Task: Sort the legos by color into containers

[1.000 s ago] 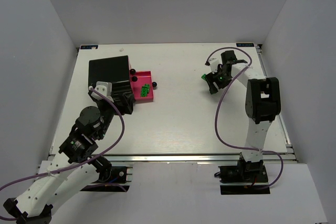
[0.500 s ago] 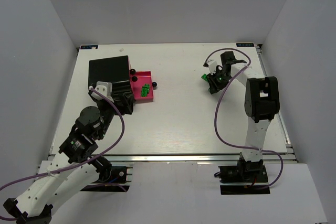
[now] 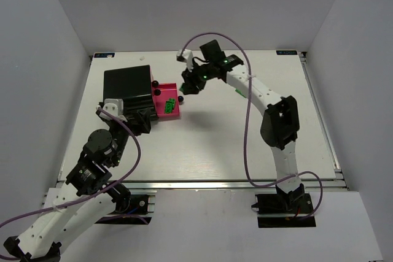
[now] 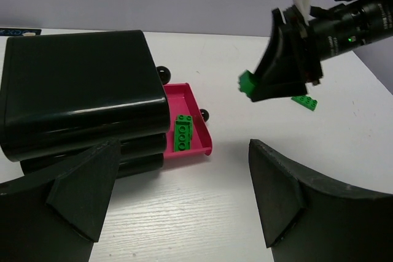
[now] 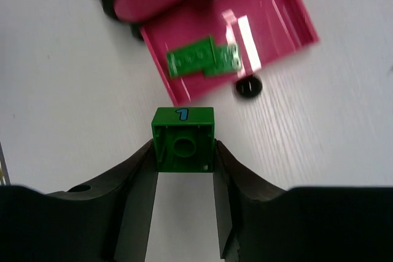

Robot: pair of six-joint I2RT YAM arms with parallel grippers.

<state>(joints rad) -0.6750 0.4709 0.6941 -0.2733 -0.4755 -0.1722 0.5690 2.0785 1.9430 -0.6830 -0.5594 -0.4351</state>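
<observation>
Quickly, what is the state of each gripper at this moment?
Left gripper: open, holding nothing.
Right gripper: closed on a green lego.

bricks (image 4: 182,133) in tray (image 3: 161,96) | tray right of box (image 3: 128,82) | held brick (image 5: 183,140) right of tray

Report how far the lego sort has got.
Done: green bricks lie in the pink box. In hand: the right gripper grips the held brick, also green, near that box. Left: a loose brick, green, on the table. The left gripper is open and empty.
</observation>
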